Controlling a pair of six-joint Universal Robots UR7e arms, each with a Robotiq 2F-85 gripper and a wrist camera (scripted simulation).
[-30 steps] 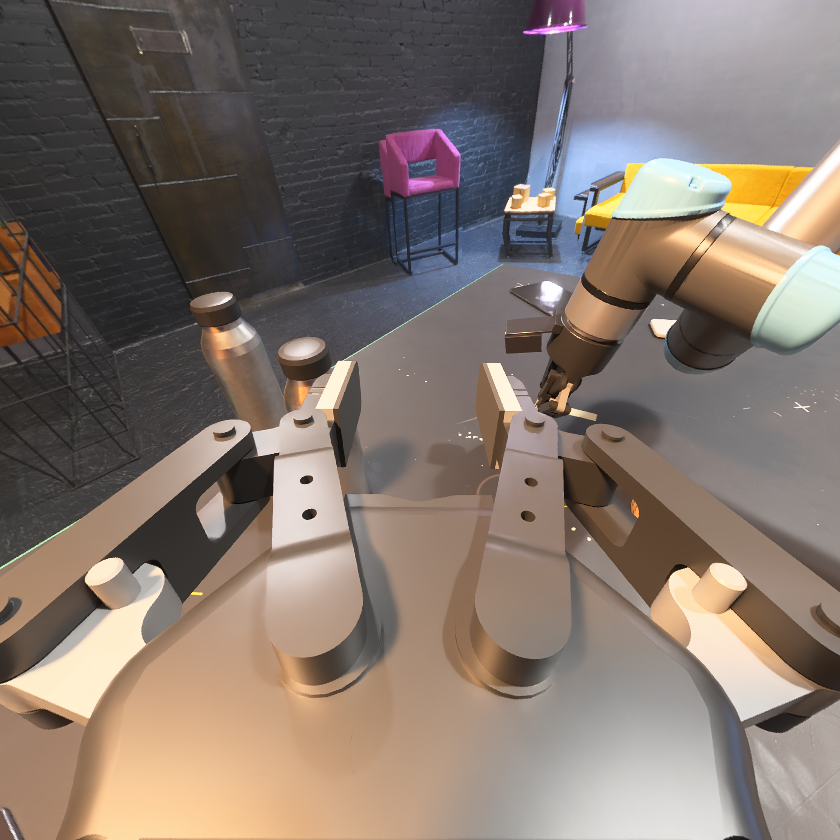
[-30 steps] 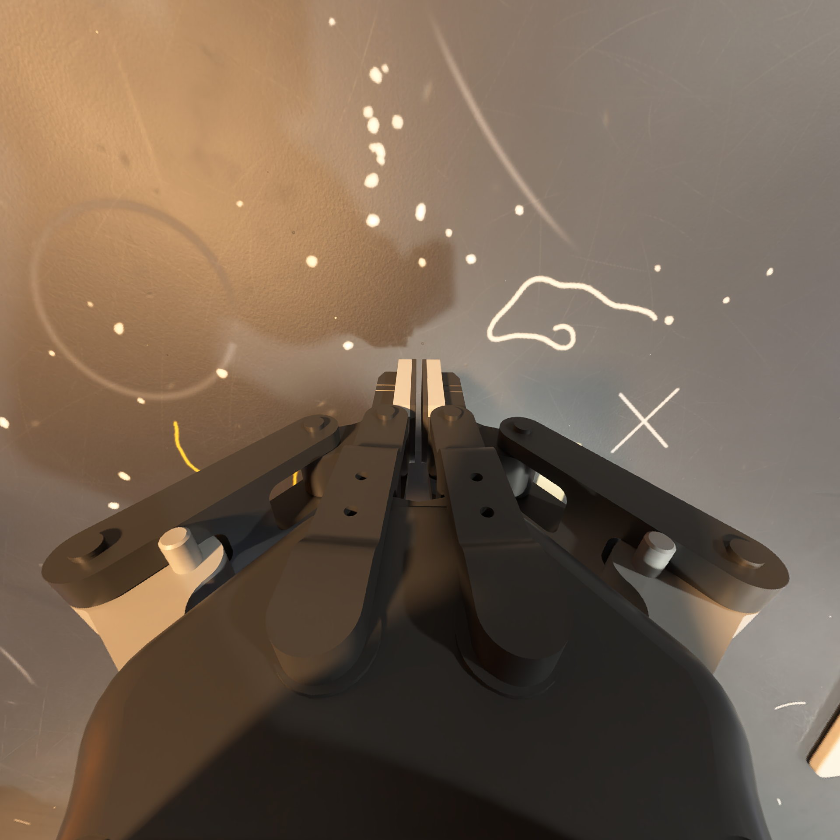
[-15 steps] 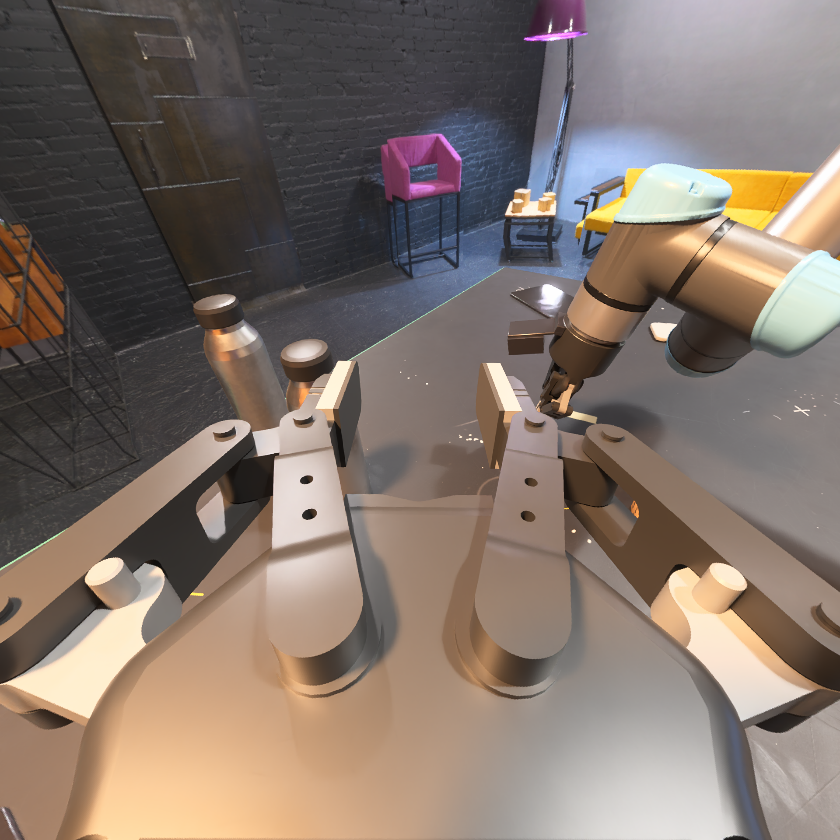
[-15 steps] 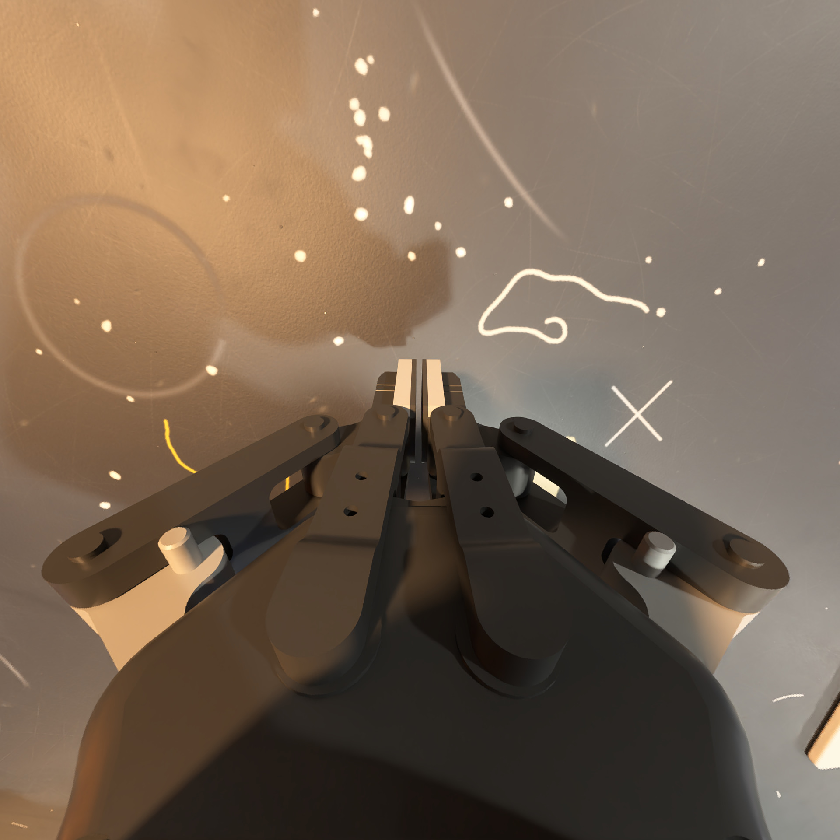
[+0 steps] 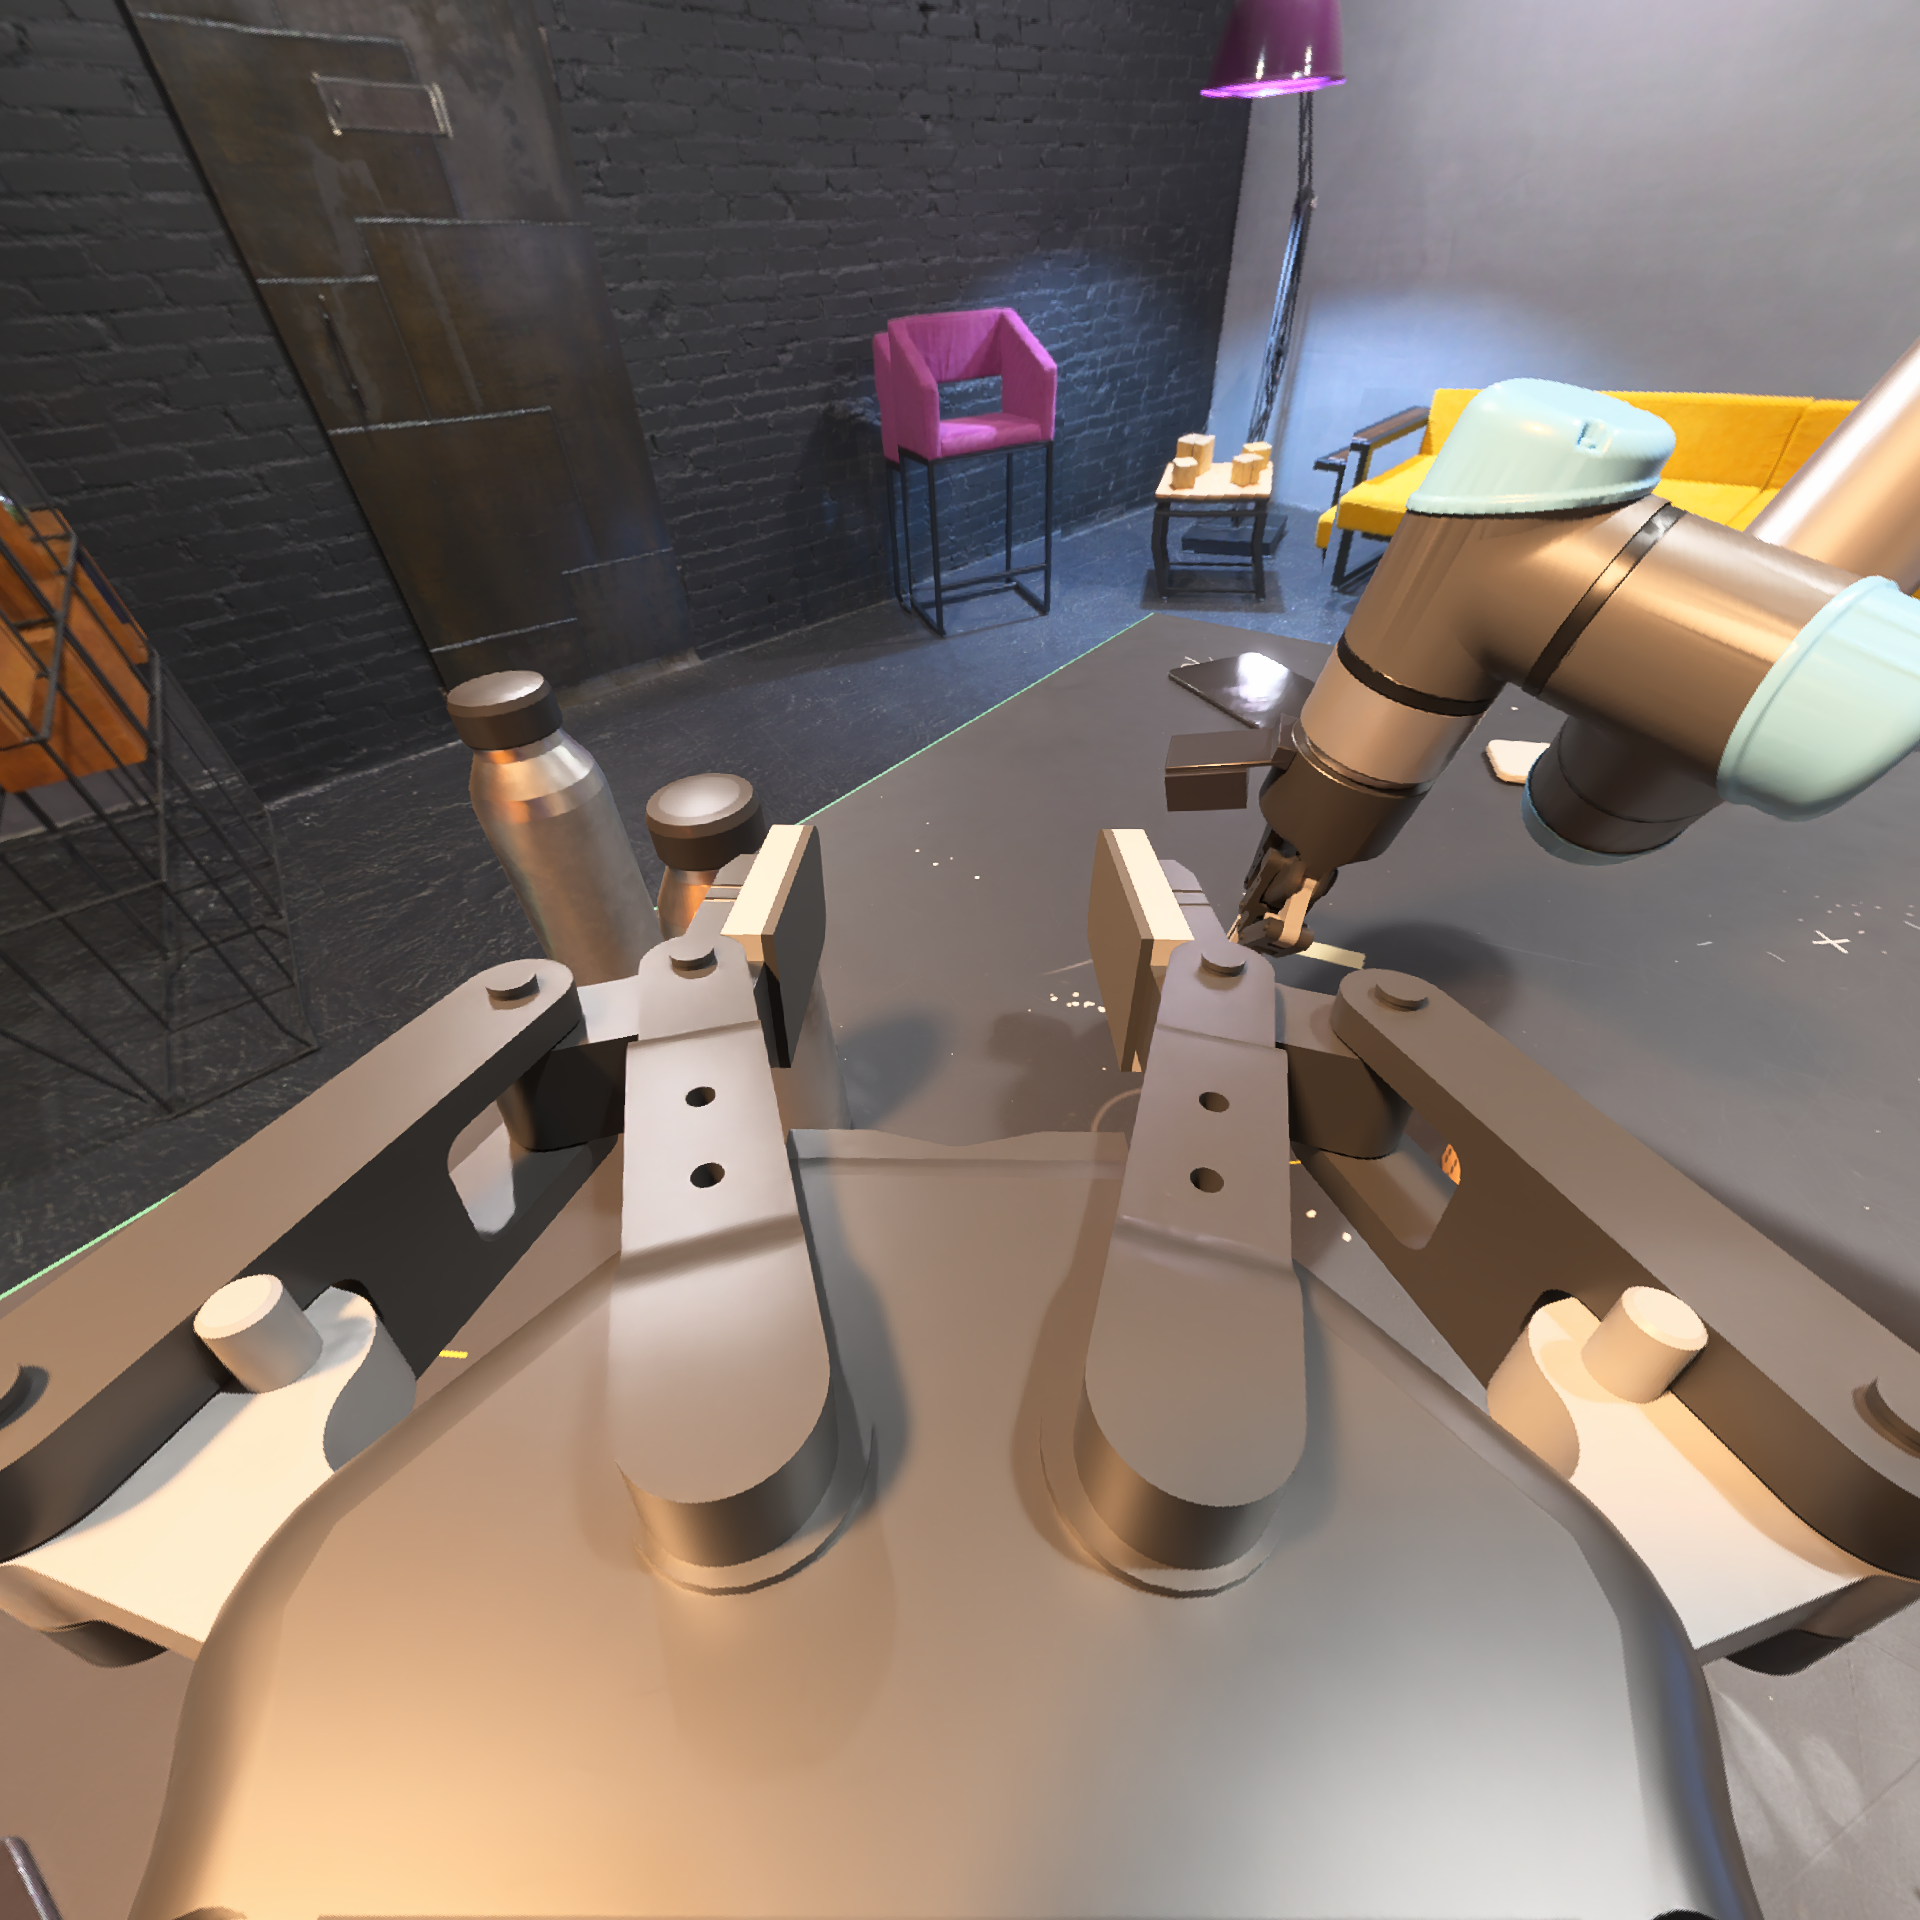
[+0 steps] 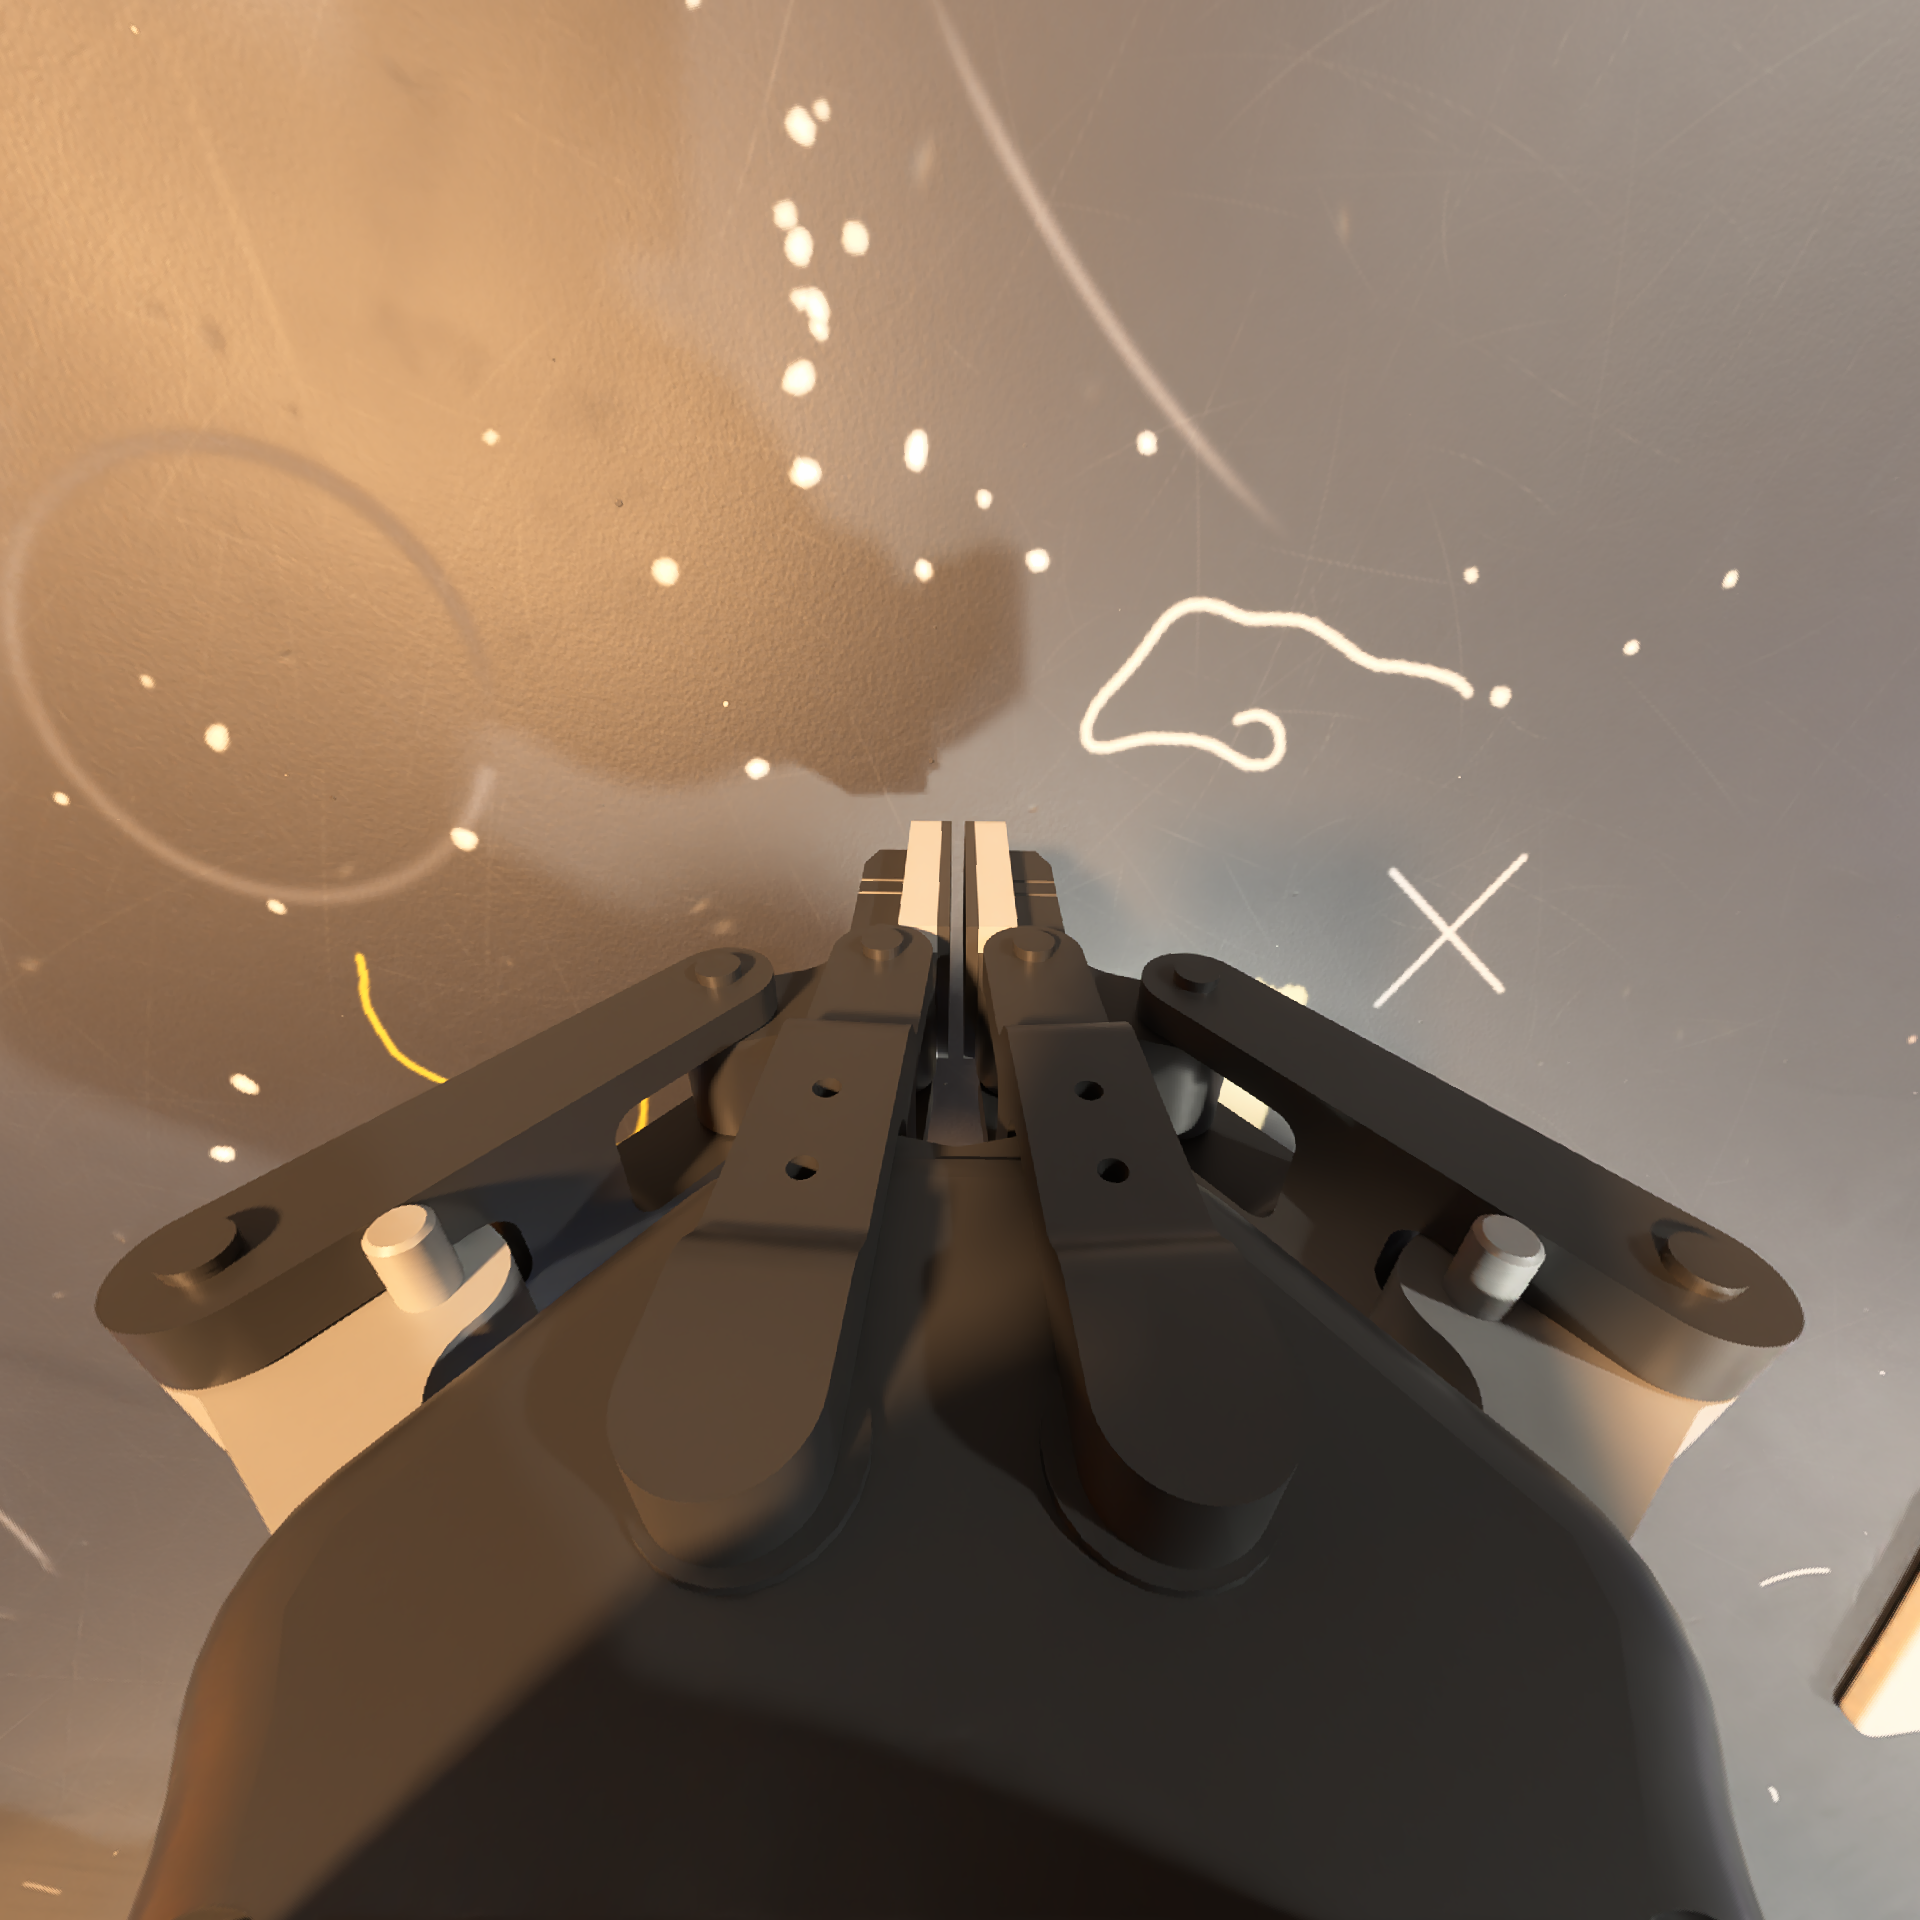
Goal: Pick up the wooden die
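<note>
I can't spot the wooden die; probably light, stiff, best pinched across flat faces. Left pincer (image 5: 956,914) spread, right pincer (image 6: 957,868) pressed together, empty.

Grey table (image 6: 1558,312) flecked with white dots and scribbles; magenta chair (image 5: 966,384), yellow sofa (image 5: 1704,436), silver bottles (image 5: 545,821).

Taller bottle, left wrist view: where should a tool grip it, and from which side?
Likely the taller bottle by its cap, from above: it stands upright, and the shorter bottle crowds one flank.
</note>
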